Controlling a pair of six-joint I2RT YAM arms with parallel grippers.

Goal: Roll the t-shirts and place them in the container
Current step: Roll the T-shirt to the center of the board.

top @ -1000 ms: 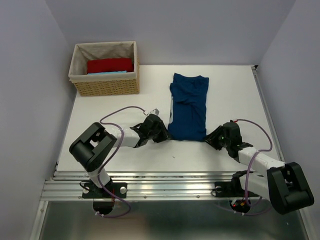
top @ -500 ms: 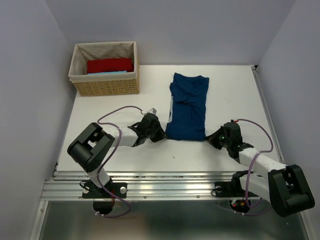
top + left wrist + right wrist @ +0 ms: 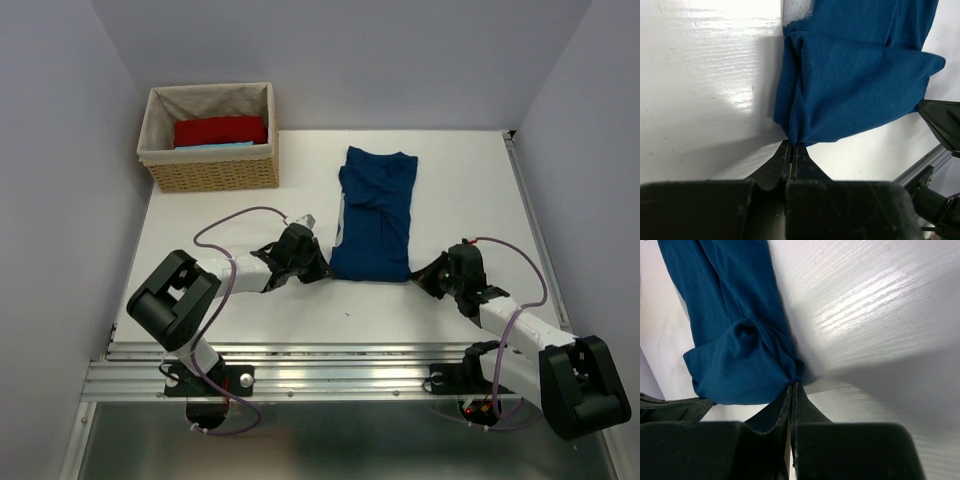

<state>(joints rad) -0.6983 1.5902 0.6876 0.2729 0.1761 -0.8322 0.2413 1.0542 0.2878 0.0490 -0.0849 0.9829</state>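
The navy blue t-shirt point(image 3: 375, 210) lies folded into a long strip on the white table, its near end turned over. My left gripper point(image 3: 322, 268) is shut on the near left corner of the shirt point(image 3: 840, 90). My right gripper point(image 3: 420, 276) is shut on the near right corner of the shirt point(image 3: 740, 355). Both grippers sit low at the table surface, with the near hem stretched between them. The left gripper point(image 3: 792, 144) and the right gripper point(image 3: 792, 382) each show cloth pinched at the fingertips.
A wicker basket point(image 3: 212, 172) with a cloth lining stands at the far left and holds a red rolled item point(image 3: 220, 130) and a light blue one. The table's near edge has a metal rail point(image 3: 300, 355). Grey walls close in on three sides.
Both grippers have closed on the shirt's near end, and the fold at that end has stayed much the same.
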